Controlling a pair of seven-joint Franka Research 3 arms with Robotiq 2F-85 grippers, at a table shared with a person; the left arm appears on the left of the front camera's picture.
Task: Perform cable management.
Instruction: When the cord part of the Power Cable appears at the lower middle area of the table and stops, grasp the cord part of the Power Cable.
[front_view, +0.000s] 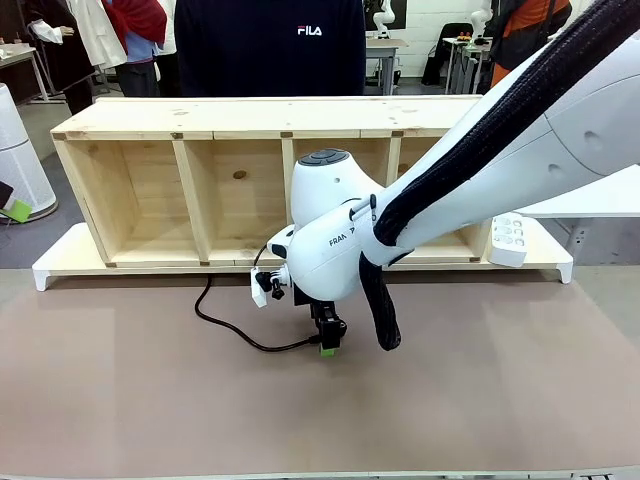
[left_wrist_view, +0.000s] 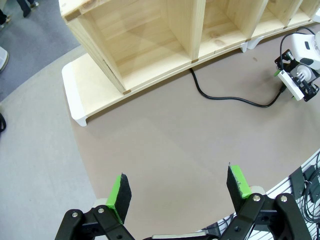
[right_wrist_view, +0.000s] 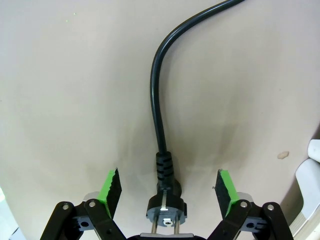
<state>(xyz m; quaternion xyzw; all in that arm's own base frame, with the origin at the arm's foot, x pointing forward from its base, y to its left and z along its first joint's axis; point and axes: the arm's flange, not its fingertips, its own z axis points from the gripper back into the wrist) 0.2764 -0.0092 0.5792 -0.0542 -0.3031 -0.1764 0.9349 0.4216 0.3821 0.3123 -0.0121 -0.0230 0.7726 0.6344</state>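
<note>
the left hand (left_wrist_view: 179, 187) hovers above the bare bench (left_wrist_view: 165, 145), its jaws spread wide and holding nothing. to its right, the cable (right_wrist_view: 154, 100) leaves the foot of the wooden shelf (front_view: 250, 118) and lies across the bench in a loose curve. it is thin, black and glossy, and ends in a small round plug (right_wrist_view: 164, 206) with two metal pins. the right hand (right_wrist_view: 168, 189) is down over that plug, with its pads apart on either side and not touching it, so nothing is gripped yet. this looks like the pick-up step. the next move calls for closing squarely on the plug body rather than the limp cord, then lifting and routing it.
</note>
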